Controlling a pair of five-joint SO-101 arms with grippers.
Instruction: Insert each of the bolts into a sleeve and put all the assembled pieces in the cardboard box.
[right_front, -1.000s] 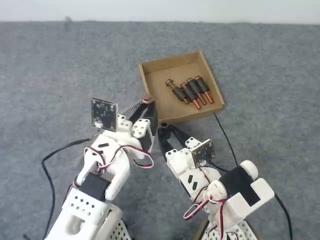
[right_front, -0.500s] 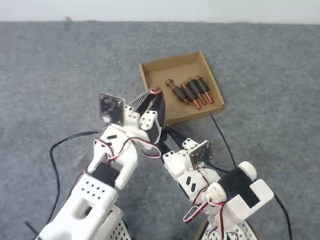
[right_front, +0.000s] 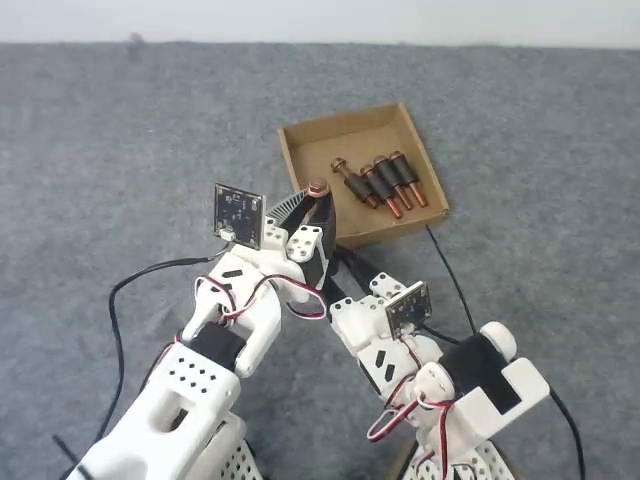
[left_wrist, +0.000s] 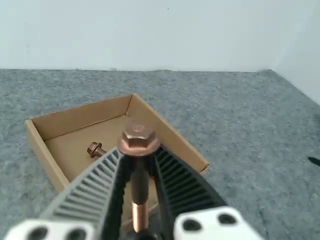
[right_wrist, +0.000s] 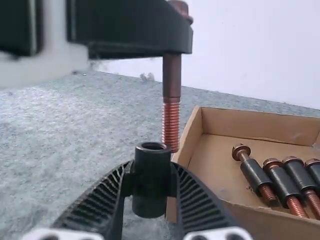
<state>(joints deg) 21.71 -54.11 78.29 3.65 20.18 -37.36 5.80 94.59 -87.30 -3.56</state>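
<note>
Two arms stood side by side on the grey bench (right_front: 120, 130). The left tool (left_wrist: 136, 165) was pinching one copper bolt (left_wrist: 139, 140) by its shank, upright with the hex head on top. It was near the front edge of the single cardboard box (right_front: 340, 118). The right tool (right_wrist: 151, 185) was clamped on one black sleeve (right_wrist: 151, 175), held upright with its open mouth upward, just outside the box's near wall. The bolt's threaded end hung close to the sleeve's mouth and was not inside it. Four assembled pieces (right_front: 385, 185) lay side by side on the box floor, each a bolt through a black sleeve.
</note>
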